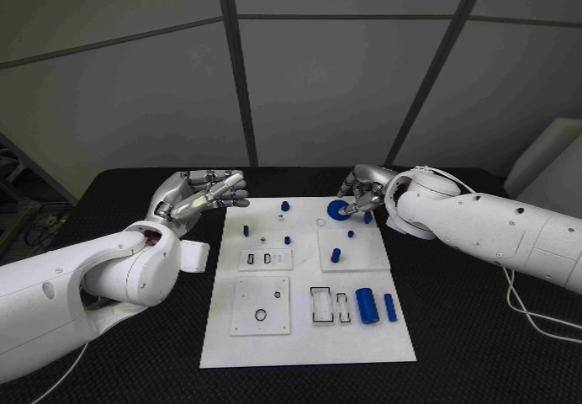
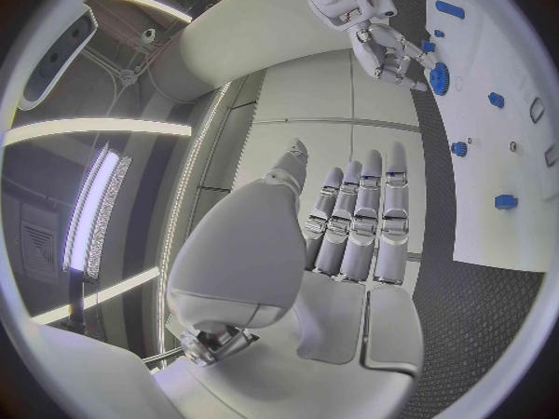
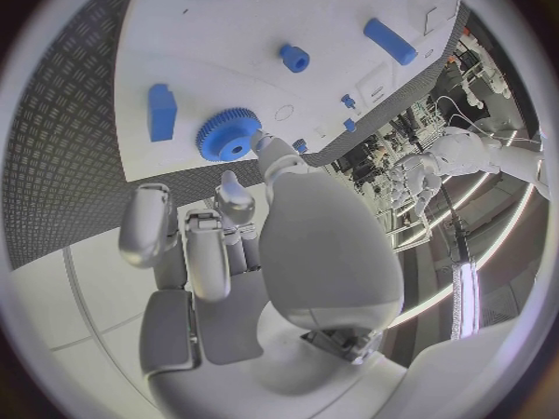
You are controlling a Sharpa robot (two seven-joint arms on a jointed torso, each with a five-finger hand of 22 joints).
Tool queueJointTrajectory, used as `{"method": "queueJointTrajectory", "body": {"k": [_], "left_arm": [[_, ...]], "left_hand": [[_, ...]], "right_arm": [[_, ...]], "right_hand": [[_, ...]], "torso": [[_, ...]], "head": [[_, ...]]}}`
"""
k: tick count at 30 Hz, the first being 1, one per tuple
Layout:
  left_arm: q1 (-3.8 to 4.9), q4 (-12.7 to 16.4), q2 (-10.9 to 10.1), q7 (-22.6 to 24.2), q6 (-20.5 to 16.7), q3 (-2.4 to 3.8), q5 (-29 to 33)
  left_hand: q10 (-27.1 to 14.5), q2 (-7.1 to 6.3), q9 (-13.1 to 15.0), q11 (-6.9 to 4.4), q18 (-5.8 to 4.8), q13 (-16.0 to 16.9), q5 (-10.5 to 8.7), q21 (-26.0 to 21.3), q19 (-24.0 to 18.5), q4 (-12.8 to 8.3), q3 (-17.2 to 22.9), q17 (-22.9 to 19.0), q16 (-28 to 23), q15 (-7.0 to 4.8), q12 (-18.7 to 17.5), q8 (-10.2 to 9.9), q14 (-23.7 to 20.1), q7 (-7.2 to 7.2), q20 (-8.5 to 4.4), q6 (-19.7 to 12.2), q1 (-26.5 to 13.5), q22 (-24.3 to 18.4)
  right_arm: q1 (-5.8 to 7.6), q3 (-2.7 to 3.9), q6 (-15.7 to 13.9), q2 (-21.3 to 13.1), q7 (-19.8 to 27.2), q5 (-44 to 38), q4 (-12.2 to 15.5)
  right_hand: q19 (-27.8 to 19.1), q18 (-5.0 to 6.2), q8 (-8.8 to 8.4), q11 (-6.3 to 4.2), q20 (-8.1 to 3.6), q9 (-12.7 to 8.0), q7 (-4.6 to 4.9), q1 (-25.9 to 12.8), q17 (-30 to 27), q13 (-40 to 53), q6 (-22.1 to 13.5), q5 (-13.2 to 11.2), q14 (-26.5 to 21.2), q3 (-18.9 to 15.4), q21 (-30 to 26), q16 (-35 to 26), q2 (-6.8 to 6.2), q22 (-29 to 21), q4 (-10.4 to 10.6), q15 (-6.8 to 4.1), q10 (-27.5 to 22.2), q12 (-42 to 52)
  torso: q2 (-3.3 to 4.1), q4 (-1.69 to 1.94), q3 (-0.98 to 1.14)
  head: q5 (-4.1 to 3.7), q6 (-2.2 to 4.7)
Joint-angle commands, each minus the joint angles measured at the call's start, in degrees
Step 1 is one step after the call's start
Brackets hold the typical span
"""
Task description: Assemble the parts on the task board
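The table [image 1: 485, 337] is black, with a finely textured mat surface that reads as a diamond grid pattern up close [image 3: 70, 149]. Behind the table stands a wall of large grey panels [image 1: 327, 84] divided by dark seams, one upright and one slanted. A white cable [image 1: 534, 324] lies in loops on the table near its right edge. A white board [image 1: 552, 164] leans at the far right, beside the wall.

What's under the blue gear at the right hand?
The blue gear lies on the white task board, the right hand touching its rim. Whatever peg or hole sits beneath is covered.
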Motion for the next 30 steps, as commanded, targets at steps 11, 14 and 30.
{"method": "queueJointTrajectory", "body": {"k": [11, 14, 30], "left_arm": [[0.09, 0.0, 0.1, 0.0, 0.6, 0.06, -0.4], [0.09, 0.0, 0.1, 0.0, 0.6, 0.06, -0.4], [0.09, 0.0, 0.1, 0.0, 0.6, 0.06, -0.4]], "left_hand": [[-0.4, -0.01, -0.1, 0.10, -0.73, -0.1, -0.31, 0.1, -0.1, -0.5, 0.0, 0.1, -0.3, 0.38, -0.2, -0.2, 0.0, 0.27, 0.14, -0.3, -0.4, 0.1], [-0.4, -0.01, -0.1, 0.10, -0.73, -0.1, -0.31, 0.1, -0.1, -0.5, 0.0, 0.1, -0.3, 0.38, -0.2, -0.2, 0.0, 0.27, 0.14, -0.3, -0.4, 0.1], [-0.4, 0.01, -0.1, 0.12, -0.73, -0.1, -0.31, 0.1, -0.1, -0.6, 0.0, 0.1, -0.3, 0.38, -0.3, -0.3, 0.0, 0.31, 0.14, -0.3, -0.4, 0.1]], "right_arm": [[0.06, 0.03, 4.3, 1.4, 0.0, -0.9, -1.8], [0.06, 0.03, 4.6, 1.5, -0.1, -1.1, -1.9], [0.05, 0.03, 5.2, 1.7, -0.1, -1.7, -2.6]], "right_hand": [[0.2, -0.65, 0.66, 0.26, 0.30, 0.2, -0.07, 1.3, 9.2, -0.1, -0.6, 1.7, 4.9, 0.0, 0.2, 0.2, 0.34, 0.0, 0.8, 0.44, -0.7, 0.0], [0.2, -0.66, 0.73, 0.26, 0.30, 0.2, -0.07, 1.4, 9.2, 0.0, -0.6, 1.8, 4.9, 0.1, 0.2, 0.2, 0.41, 0.0, 0.8, 0.45, -0.7, 0.0], [0.3, -0.69, 1.79, 0.08, 0.25, 0.6, -0.22, 2.9, 9.6, 1.4, 0.5, 2.7, 5.0, 1.2, 0.4, 0.3, 1.44, 0.3, 0.7, 0.32, -0.2, 1.1]], "torso": [[-0.06, -0.02, 0.02], [-0.03, 0.01, 0.04], [-0.03, -0.03, 0.09]], "head": [[-0.20, -0.10], [-0.18, -0.13], [-0.21, -0.16]]}}
